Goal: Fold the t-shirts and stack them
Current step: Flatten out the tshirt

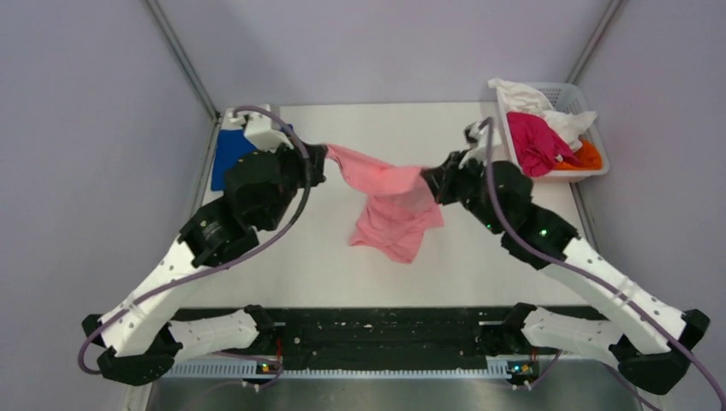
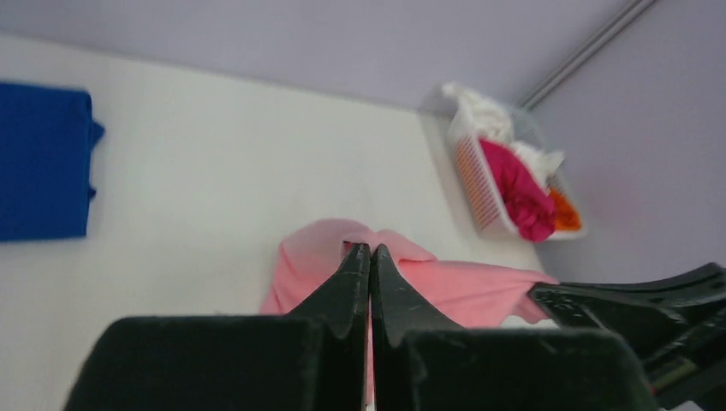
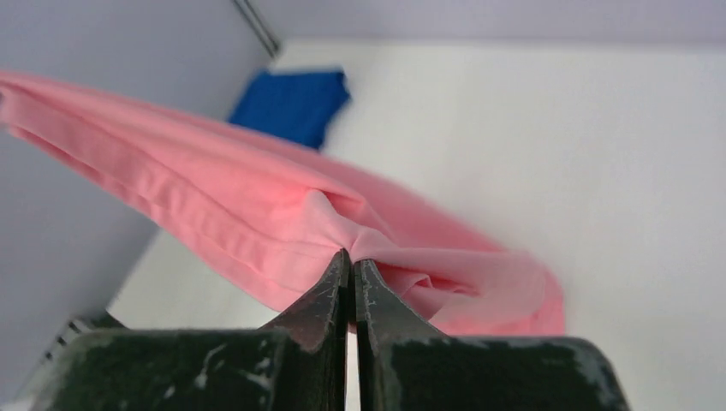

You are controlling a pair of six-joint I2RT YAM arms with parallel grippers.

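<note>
The light pink t-shirt [image 1: 389,201] hangs above the table's middle, stretched between both grippers, its lower part drooping toward the table. My left gripper [image 1: 324,161] is shut on its left end; in the left wrist view the shut gripper [image 2: 370,250] pinches pink cloth [image 2: 479,287]. My right gripper [image 1: 430,181] is shut on its right end; in the right wrist view it [image 3: 352,257] grips a bunched fold of the shirt [image 3: 214,197]. The royal blue t-shirt [image 1: 229,156] lies folded at the far left, also seen in the left wrist view [image 2: 43,163] and the right wrist view [image 3: 291,103].
A white slotted basket [image 1: 591,167] at the far right holds magenta [image 1: 535,141], white [image 1: 535,98] and orange [image 1: 586,156] shirts. The basket also shows in the left wrist view [image 2: 475,193]. Grey walls enclose the white table [image 1: 479,265] on three sides.
</note>
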